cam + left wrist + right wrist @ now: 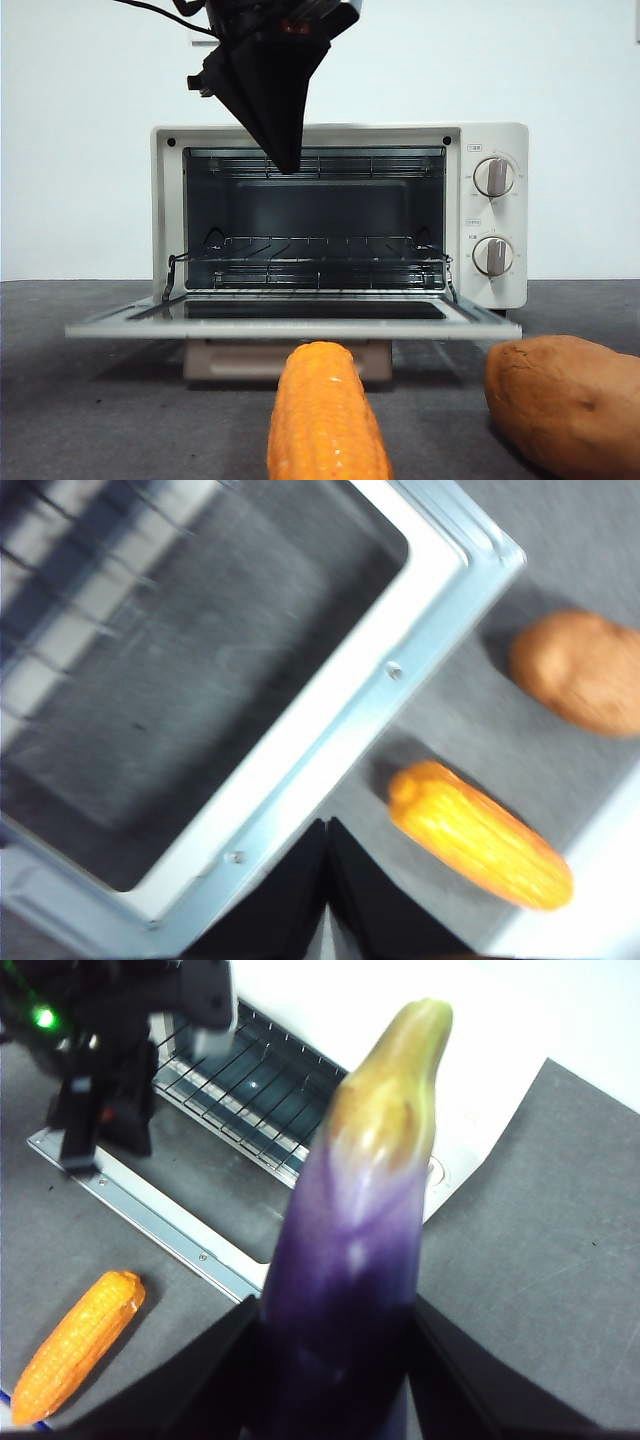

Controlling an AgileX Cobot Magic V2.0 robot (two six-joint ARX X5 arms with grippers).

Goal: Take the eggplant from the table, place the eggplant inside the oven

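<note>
Holding the eggplant [350,1260] clamped in its jaws, the right gripper [335,1360] hangs off to the right of the oven [500,140]; go in stem first, level over the wire rack [310,245]. Left gripper [327,880], jaws together, hovers over the open door [290,322].

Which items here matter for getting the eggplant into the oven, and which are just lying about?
Part of the job:
- eggplant, clamped in the right gripper
- oven, door open, rack bare
- left gripper, jaws shut, above the open door

Lying about:
- corn cob on the table
- sweet potato
</note>
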